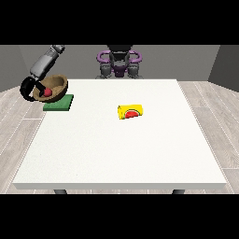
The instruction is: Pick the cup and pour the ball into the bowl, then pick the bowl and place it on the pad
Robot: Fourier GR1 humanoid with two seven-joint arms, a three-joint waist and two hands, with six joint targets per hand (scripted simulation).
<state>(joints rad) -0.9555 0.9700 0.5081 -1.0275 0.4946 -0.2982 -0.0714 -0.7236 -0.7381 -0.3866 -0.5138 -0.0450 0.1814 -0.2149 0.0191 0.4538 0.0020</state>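
Note:
A brown wooden bowl (55, 87) with a red ball (47, 92) inside hangs tilted just above the green pad's left part. The green pad (59, 102) lies at the table's far left edge. The black hand at the view's left (29, 87) has its fingers curled round the bowl's left rim. A yellow cup (130, 112) with a watermelon picture lies on its side near the table's middle. No hand shows at the view's right.
The white table (121, 154) stretches wide in front of the cup. The robot's torso (119, 63) stands behind the far edge. The grey forearm (45, 61) slants down from the upper left to the bowl.

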